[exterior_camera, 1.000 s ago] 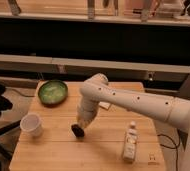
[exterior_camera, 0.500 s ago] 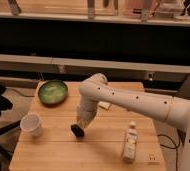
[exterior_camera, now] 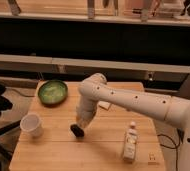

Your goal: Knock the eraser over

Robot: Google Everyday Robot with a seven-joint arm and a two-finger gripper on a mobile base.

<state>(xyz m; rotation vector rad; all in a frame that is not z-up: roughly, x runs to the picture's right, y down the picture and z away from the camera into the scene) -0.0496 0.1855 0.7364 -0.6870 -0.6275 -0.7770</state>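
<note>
Where arm bends down, tool [exterior_camera: 80, 128] over bare table

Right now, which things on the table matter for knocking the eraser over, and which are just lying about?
For the job:
eraser, small pale block behind the arm
gripper, above the table in front of the eraser

Lying about:
white cup, left
green bowl, back left
bottle, front right

No legible text, label, brand, number or sign anywhere. Bottle [exterior_camera: 131, 142] on the worktop [exterior_camera: 48, 155] carries a pale label, print unreadable. Gripper [exterior_camera: 78, 130] hangs low over the worktop middle, in front of the eraser [exterior_camera: 77, 131], no markings to read on either.
</note>
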